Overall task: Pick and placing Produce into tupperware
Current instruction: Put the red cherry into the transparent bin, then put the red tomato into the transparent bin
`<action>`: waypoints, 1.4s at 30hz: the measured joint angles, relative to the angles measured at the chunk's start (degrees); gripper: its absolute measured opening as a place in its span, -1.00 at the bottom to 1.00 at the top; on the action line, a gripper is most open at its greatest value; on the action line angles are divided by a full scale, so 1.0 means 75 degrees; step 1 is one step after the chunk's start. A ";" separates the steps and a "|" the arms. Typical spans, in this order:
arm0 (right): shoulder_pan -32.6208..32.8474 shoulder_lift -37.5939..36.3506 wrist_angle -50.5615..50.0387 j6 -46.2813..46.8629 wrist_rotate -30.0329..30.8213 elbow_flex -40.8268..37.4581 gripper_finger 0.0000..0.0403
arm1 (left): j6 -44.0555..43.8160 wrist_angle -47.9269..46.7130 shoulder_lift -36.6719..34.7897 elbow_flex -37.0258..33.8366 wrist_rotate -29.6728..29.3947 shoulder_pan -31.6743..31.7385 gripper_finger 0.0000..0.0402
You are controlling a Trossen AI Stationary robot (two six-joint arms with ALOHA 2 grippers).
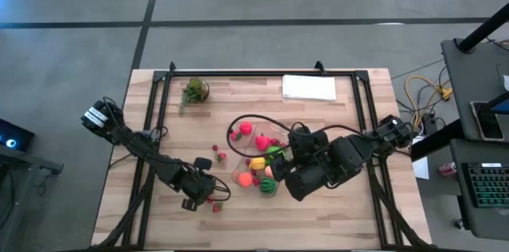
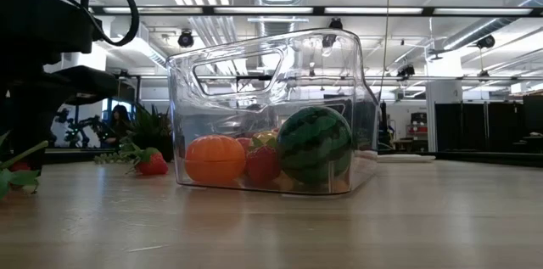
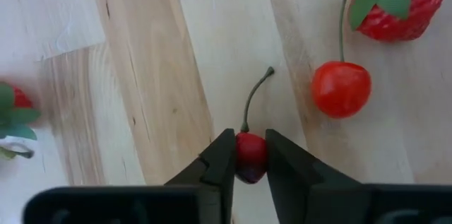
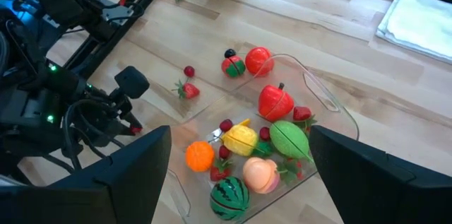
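The clear tupperware [image 1: 241, 122] [image 2: 271, 74] [image 4: 319, 91] sits mid-table and holds several produce pieces: a watermelon [image 2: 314, 143], an orange [image 2: 215, 159], a yellow one [image 4: 240, 139], a peach [image 4: 260, 173] and a red apple [image 4: 275, 102]. My left gripper [image 1: 199, 196] [image 3: 251, 162] is near the table's near edge, left of the tub, shut on a small red cherry [image 3: 251, 152]. A second cherry [image 3: 341, 88] and a strawberry [image 3: 395, 1] lie on the wood beside it. My right gripper [image 1: 290, 168] [image 4: 240, 136] hovers open above the tub's right part. My left gripper pinches the small red cherry's round body [image 3: 250, 146] between its two fingertips [image 3: 220, 157], coming from above and pointing down. The stem [image 3: 253, 100] sticks out beyond the fingers. Whether the cherry is clear of the table I cannot tell.
A leafy potted plant [image 1: 193, 91] and a flat white sheet [image 1: 308, 87] sit near the far edge. Loose red pieces [image 1: 245, 129] [image 4: 258, 60] and strawberries [image 1: 216, 153] [image 4: 187, 90] lie left of the tub. Dark frame rails [image 1: 159, 101] run along the table's sides.
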 joint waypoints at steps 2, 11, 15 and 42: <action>0.0000 0.0000 0.0000 0.0000 0.0000 0.0000 0.63 | 0.0003 -0.0009 -0.0035 0.0049 0.0000 0.0003 -0.81; -0.0006 0.0003 0.0000 0.0003 0.0000 -0.0002 0.63 | 0.0008 -0.1347 -0.1308 0.0708 -0.0759 0.0307 -0.87; -0.0020 0.0003 0.0000 0.0003 0.0000 -0.0003 0.63 | 0.0078 -0.1219 -0.2213 0.1172 -0.0972 0.0654 -0.87; 0.0023 -0.1297 0.0012 -0.0623 0.0402 -0.0916 0.63 | 0.0987 0.1041 -0.0087 0.2800 -0.0190 0.2646 0.10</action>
